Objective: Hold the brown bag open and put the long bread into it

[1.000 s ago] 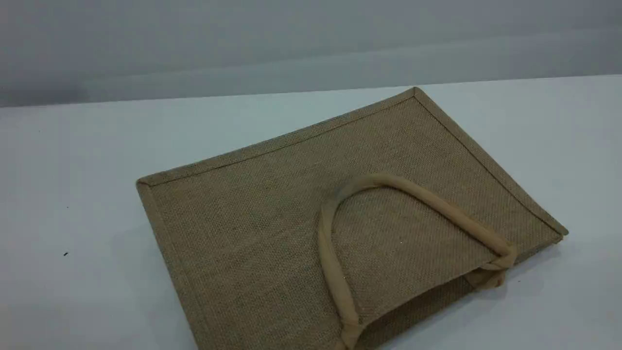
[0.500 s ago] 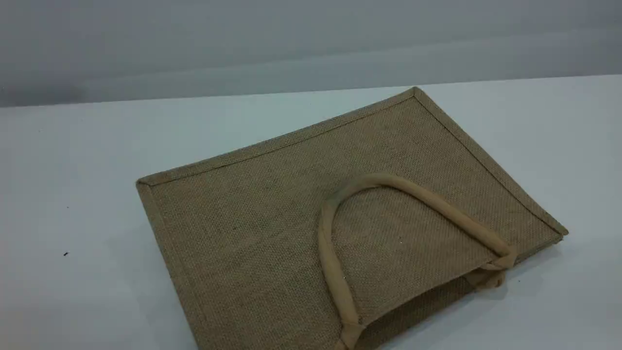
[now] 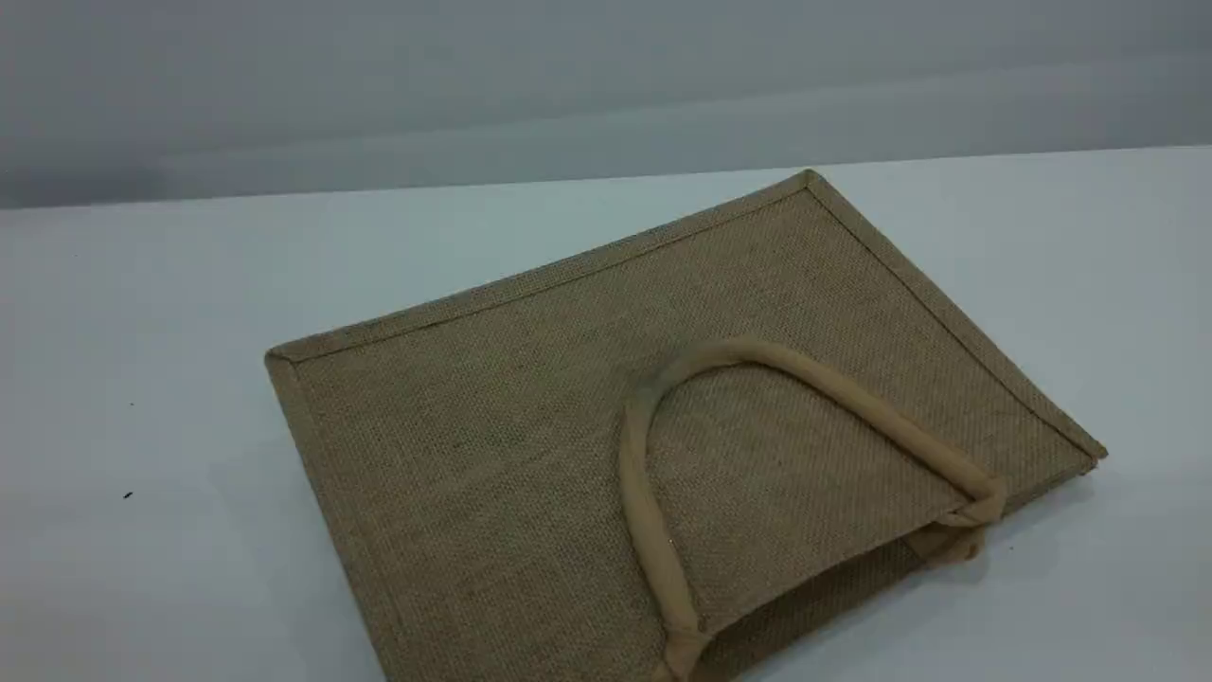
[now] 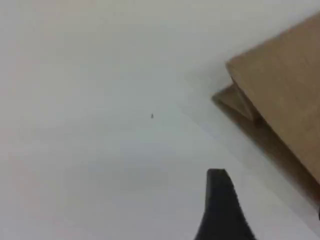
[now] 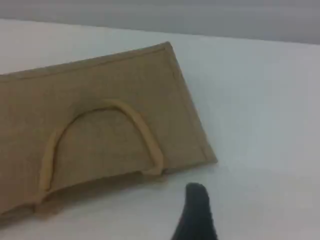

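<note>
Brown bag point(image 3: 530, 445): lies flat on its side on the white table point(image 3: 142, 313), set askew, filling the middle and right of the scene view; near corner cut off by the bottom edge of that view.
Bag corners: one points toward the table's far edge, one toward its right edge, one toward its left.
Bag mouth: faces the table's near-right side; top panel lifted slightly off the lower one, dark slit between them, otherwise collapsed.
Upper handle point(image 3: 805, 379): beige loop, folded back flat onto the top panel, arching away from the mouth.
Lower handle point(image 3: 947, 542): only a short beige stub visible beneath the mouth edge, by the upper handle's right root.
Bag, right wrist view point(image 5: 100, 125): most of top panel and handle arch in sight, mouth edge toward the camera.
Bag, left wrist view point(image 4: 280, 100): one corner only, at the upper right, blurred.
Long bread: not visible in any view.
Left gripper point(image 4: 220, 205): one dark fingertip visible, above bare table, apart from the bag corner; jaws spread wide, grasping nothing.
Right gripper point(image 5: 196, 212): one dark fingertip visible, above bare table just in front of the bag's mouth edge, no contact; jaws released, empty.
Speck point(image 3: 128, 494): tiny dark mark on the table near its left edge.
</note>
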Tool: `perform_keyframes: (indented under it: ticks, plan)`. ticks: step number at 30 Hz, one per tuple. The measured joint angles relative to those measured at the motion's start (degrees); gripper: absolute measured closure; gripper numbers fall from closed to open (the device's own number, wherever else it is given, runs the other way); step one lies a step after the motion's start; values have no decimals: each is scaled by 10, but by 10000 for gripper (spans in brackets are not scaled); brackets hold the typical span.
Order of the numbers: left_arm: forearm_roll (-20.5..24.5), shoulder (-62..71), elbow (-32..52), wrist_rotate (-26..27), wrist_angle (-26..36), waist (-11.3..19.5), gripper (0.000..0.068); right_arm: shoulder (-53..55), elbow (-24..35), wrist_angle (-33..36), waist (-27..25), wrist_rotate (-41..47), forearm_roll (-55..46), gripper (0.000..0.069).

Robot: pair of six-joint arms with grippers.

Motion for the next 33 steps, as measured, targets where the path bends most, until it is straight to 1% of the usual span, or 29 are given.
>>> perform_keyframes:
  ticks: [5, 33]
  plan:
    - [0, -40, 0, 0, 0, -10, 279, 0, 0, 0, 0, 0, 0, 193]
    - [0, -43, 0, 0, 0, -10, 279, 0, 0, 0, 0, 0, 2, 193]
